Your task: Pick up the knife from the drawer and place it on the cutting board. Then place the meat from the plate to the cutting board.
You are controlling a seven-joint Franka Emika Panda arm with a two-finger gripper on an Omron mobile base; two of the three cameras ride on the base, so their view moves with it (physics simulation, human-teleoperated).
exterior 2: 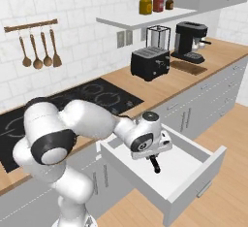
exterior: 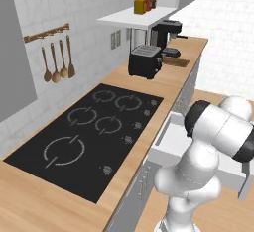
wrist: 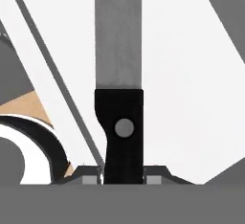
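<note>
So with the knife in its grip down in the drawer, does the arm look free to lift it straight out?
Probably yes. The gripper is shut on the knife by its black handle, the drawer stands pulled wide open, and nothing shows above the hand there.

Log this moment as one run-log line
stage: grasp knife | tool: shut on knife handle | place: over open drawer | board: bare

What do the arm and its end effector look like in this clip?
The arm is built of glossy white, rounded segments with dark, near-black bands at the joints; a round dark cap with a grey centre sits on the wrist. No cables or markings are visible. The end effector has a white body and two small grey finger tips in the hand view.
</note>
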